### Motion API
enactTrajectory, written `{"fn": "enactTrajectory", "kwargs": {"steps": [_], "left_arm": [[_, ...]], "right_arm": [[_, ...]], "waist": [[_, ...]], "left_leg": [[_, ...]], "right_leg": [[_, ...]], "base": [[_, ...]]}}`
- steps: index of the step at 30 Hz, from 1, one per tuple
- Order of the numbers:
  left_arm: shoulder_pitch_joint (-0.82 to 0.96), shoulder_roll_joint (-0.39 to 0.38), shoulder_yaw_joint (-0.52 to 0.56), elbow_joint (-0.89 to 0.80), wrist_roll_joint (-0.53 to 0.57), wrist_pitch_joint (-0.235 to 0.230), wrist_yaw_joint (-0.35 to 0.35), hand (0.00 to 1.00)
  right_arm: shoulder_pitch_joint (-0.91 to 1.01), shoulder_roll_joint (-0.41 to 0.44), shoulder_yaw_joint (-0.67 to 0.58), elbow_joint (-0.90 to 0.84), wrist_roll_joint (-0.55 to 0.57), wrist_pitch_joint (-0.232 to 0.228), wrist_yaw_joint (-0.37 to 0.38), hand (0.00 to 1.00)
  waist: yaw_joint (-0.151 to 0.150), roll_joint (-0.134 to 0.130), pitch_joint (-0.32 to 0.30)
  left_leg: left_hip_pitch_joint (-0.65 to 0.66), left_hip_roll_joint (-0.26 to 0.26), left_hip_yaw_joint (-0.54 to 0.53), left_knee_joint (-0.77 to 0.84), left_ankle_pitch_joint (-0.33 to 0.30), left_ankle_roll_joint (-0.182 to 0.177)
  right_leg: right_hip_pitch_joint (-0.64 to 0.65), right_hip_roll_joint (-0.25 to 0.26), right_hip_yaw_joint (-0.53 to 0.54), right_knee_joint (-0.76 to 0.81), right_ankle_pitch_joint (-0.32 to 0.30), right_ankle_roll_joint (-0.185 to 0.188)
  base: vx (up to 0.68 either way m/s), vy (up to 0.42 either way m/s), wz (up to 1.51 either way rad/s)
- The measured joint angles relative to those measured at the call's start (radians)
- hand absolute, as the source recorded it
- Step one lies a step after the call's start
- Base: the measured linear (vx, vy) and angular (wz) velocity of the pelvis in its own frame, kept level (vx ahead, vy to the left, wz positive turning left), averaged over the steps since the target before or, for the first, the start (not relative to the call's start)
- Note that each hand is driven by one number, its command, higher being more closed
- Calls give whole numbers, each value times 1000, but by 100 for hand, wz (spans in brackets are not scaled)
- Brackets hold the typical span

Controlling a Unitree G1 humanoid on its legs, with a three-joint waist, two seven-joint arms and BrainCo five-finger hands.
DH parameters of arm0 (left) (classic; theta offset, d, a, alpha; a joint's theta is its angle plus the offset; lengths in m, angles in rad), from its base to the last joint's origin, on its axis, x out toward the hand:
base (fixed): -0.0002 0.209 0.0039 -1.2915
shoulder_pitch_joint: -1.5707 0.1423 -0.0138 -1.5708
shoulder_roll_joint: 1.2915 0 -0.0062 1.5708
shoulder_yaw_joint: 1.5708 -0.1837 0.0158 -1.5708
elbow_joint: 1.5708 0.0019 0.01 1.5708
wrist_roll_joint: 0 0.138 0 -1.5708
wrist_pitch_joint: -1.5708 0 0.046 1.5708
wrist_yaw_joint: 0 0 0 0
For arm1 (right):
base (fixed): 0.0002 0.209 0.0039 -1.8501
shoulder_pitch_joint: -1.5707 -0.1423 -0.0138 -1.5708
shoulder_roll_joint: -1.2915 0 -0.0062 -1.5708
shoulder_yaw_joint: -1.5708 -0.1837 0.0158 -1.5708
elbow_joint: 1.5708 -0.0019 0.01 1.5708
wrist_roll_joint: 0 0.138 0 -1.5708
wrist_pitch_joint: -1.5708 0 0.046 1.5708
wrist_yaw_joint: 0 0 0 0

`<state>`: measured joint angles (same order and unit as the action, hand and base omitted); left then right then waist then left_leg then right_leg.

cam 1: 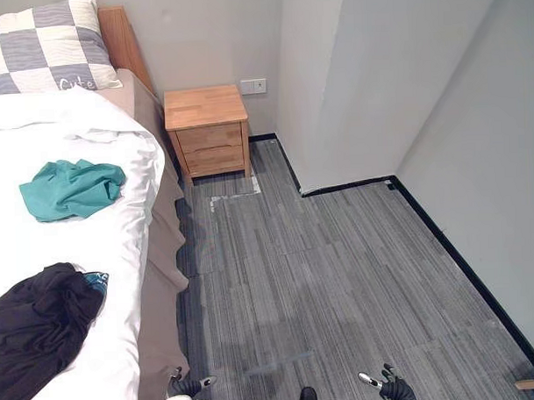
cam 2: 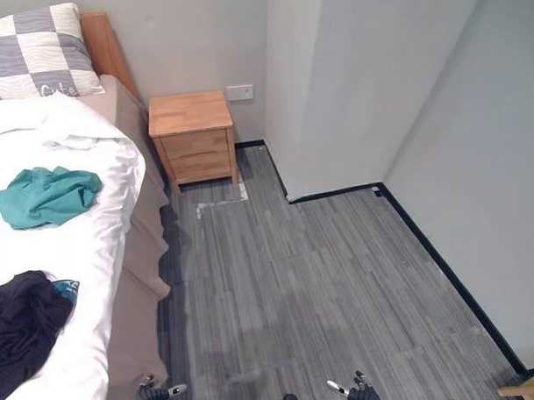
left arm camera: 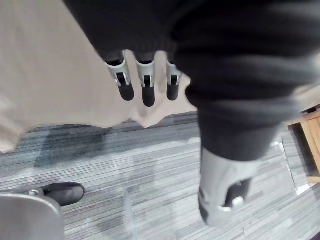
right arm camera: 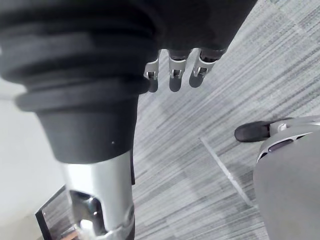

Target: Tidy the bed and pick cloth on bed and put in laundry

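Facing you: white-sheeted bed (cam 1: pixel 40 243) at left, teal cloth (cam 1: pixel 72 189) far and black cloth (cam 1: pixel 39 326) near on it; wooden nightstand (cam 1: pixel 207 127) beyond; grey floor (cam 1: pixel 340 276) right. Your left hand (left arm camera: pixel 145 85) and right hand (right arm camera: pixel 172 70) hang slack-fingered, empty.

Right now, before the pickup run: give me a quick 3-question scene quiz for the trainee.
1. True or false: the teal cloth lies nearer the checked pillow than the black cloth does.
2. What stands by the head of the bed? A. laundry basket B. wooden nightstand C. chair
3. Fill in: the left hand and the right hand each hold ____.
Key: 1 true; 2 B; 3 nothing.
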<state>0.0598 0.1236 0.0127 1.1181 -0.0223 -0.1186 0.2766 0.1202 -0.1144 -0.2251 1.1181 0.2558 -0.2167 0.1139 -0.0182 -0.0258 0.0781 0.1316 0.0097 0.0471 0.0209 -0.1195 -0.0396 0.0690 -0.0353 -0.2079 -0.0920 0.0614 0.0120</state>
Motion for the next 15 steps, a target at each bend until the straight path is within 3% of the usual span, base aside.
{"fn": "enactTrajectory", "kwargs": {"steps": [10,15], "left_arm": [[1,0,-1,1,-5,0,-5,0],[1,2,0,1,-123,-2,-69,0]], "right_arm": [[1,0,-4,0,2,4,-2,0],[-1,3,-9,2,62,60,-34,0]], "waist": [[0,1,1],[2,8,25]], "left_leg": [[0,0,2,0,0,0],[23,4,57,2,0,0]], "right_leg": [[0,-2,-2,1,0,0],[1,1,31,-1,9,13]], "base": [[0,0,0],[-32,8,-21]]}}
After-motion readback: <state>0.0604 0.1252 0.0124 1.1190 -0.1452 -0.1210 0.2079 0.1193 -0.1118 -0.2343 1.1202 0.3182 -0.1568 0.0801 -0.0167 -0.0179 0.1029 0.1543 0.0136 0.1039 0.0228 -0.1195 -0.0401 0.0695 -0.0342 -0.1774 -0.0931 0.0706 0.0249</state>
